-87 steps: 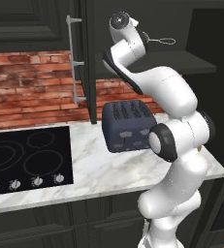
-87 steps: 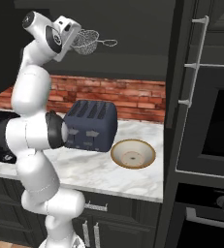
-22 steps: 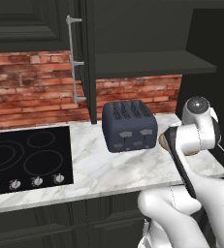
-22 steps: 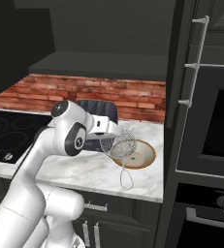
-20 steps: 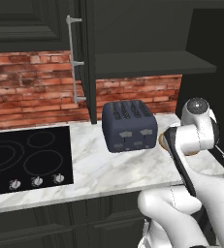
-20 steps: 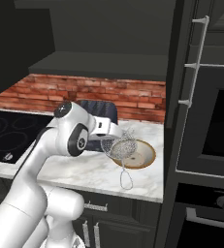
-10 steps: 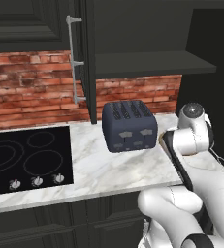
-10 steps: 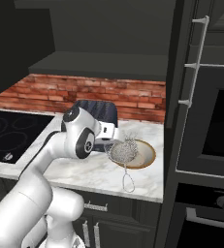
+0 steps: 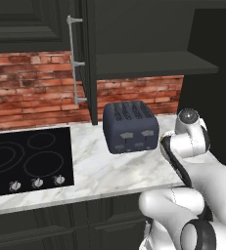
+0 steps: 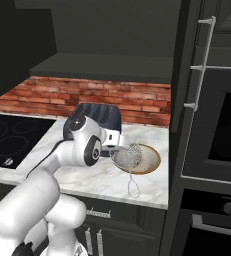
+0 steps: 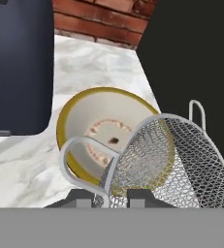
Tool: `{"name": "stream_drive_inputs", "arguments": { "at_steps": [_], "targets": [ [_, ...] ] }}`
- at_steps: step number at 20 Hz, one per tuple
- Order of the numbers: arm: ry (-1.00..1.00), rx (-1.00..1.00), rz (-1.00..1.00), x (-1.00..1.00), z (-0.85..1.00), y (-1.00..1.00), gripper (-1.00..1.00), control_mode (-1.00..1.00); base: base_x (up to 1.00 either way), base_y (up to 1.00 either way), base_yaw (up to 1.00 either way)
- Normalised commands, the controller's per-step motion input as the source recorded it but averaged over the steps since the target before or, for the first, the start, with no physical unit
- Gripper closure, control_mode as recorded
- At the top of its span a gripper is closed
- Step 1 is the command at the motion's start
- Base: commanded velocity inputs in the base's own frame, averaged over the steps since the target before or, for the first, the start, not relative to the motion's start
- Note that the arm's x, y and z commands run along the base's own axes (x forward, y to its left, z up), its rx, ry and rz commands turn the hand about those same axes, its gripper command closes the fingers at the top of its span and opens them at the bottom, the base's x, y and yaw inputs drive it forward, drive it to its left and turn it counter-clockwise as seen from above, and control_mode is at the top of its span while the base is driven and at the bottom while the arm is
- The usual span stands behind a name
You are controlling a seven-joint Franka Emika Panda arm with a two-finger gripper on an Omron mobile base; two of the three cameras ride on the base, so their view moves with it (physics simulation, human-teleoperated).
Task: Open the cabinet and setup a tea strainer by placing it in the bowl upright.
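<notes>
The gripper [image 11: 111, 194] is clamped on the tea strainer [image 10: 128, 156], its two dark fingertips pinching the wire frame at the mesh basket's rim, on the side away from the handle. In the hand view the mesh dome sits to the right of the fingers [image 11: 140, 195], with a loop of the frame curling to the left. In the right base view the thin handle hangs down from the basket, ending in a small loop over the marble counter [image 10: 87, 180].

The strainer hangs over the near edge of the bowl [image 10: 149, 159], partly overlapping its rim; whether the mesh touches the rim cannot be told. The bowl stands on the counter just beside the dark toaster [image 9: 130, 127], near the counter's right end. The cabinet [image 9: 87, 63] above is already open, its door swung out with the silver bar handle showing.

The main risk appears to be the strainer's tilt. If it is released as it hangs, with its weight toward the rim, it could tip out onto the counter or settle on its side instead of upright. Pressing down off-centre might also nudge or tip the shallow bowl.

The arm is folded low, its wrist reaching past the toaster's front and angled down toward the bowl.
</notes>
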Motion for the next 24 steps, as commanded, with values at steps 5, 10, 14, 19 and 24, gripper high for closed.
{"name": "stream_drive_inputs", "arguments": {
  "at_steps": [5,10,14,19,24],
  "targets": [
    [0.0,0.0,0.0,0.32,-0.01,-0.08,1.0,-1.0,0.0,0.0,0.0],
    [0.03,-0.01,0.0,0.22,-0.06,-0.22,1.0,-1.0,0.0,0.0,0.0],
    [0.1,-0.01,0.0,0.15,-0.23,-0.17,1.0,-1.0,0.0,0.0,0.0],
    [0.18,-0.01,0.0,0.16,-0.27,-0.01,1.0,-1.0,0.0,0.0,0.0],
    [0.11,0.0,0.0,0.17,-0.16,0.0,1.0,-1.0,0.0,0.0,0.0]
  ]
}}
